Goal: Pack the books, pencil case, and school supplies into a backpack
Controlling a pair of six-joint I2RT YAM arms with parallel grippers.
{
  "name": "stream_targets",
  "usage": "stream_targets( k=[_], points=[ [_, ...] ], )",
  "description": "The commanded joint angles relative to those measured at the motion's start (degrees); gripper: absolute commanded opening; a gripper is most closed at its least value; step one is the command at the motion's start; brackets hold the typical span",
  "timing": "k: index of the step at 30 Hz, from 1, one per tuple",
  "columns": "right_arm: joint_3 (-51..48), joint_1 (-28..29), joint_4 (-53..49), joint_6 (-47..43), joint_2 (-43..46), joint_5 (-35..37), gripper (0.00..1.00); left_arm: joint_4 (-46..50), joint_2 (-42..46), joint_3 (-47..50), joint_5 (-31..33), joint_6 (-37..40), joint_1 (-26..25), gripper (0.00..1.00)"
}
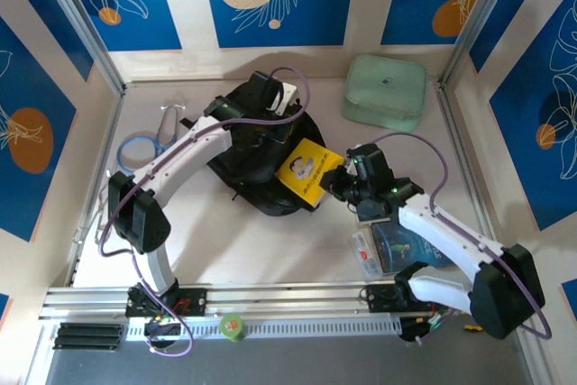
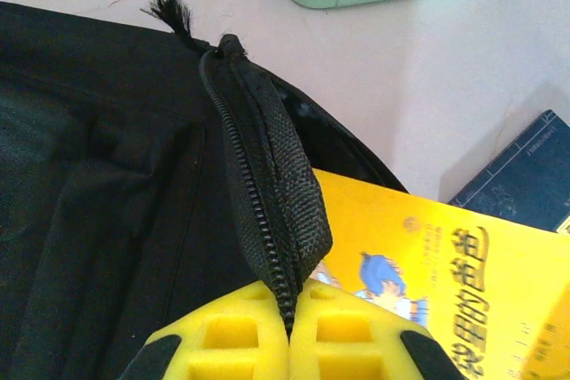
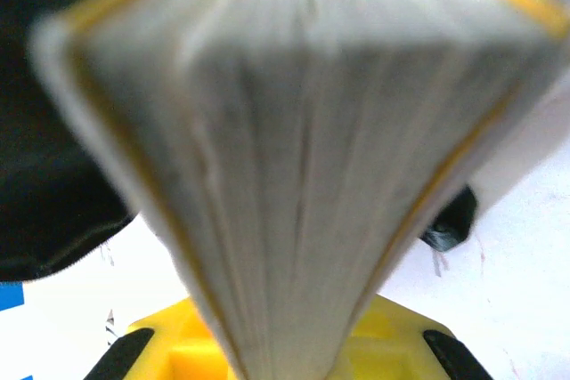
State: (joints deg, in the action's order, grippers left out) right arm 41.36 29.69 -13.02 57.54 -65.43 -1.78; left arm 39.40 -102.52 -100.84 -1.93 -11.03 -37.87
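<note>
Left gripper (image 2: pixel 289 334) clenches its yellow foam pads on a zippered flap of the large black soft fabric backpack (image 1: pixel 242 176), which lies near the middle of the white table (image 1: pixel 270 254), the flap pulled up into a ridge with the zipper teeth running along it. Right gripper (image 1: pixel 340 185) grasps the thin yellow paperback with a cartoon figure (image 1: pixel 306 171) by its edge; the book sits tilted, its far side overlapping the backpack's right side. From the right wrist, the book's fanned white page edges loom blurred directly above the pads (image 3: pixel 160 344). A larger blue paperback with a globe-like picture (image 1: pixel 406 245) lies flat on the table under the right arm, with the small translucent whitish pencil case (image 1: pixel 363 252) just beside its left edge. From the left wrist, the corner of a dark navy paperback (image 2: pixel 525 175) shows just beyond the yellow one. A mint-green padded pouch (image 1: pixel 386 89) rests at the table's far right, well apart from the backpack.
</note>
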Motion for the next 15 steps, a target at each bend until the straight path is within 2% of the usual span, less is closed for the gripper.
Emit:
stream_targets(
  k=[1, 7, 12, 15],
  points=[
    [5.4, 0.4, 12.9, 0.8, -3.7, -2.8, 0.09, -4.0, 4.4, -2.2, -3.3, 0.0, 0.5, 0.00],
    [9.0, 0.6, 25.0, 3.6, -10.6, -7.5, 0.09, -3.7, 5.6, -2.4, -3.2, 0.3, 0.5, 0.00],
    [11.0, 0.8, 27.0, 5.4, -16.3, -6.0, 0.09, -4.0, 5.5, -2.4, -4.4, 0.0, 0.4, 0.00],
    [14.1, 2.3, 26.9, 3.6, -21.7, -2.7, 0.09, -4.2, 5.0, -2.5, -4.4, -0.1, 0.6, 0.00]
  ],
)
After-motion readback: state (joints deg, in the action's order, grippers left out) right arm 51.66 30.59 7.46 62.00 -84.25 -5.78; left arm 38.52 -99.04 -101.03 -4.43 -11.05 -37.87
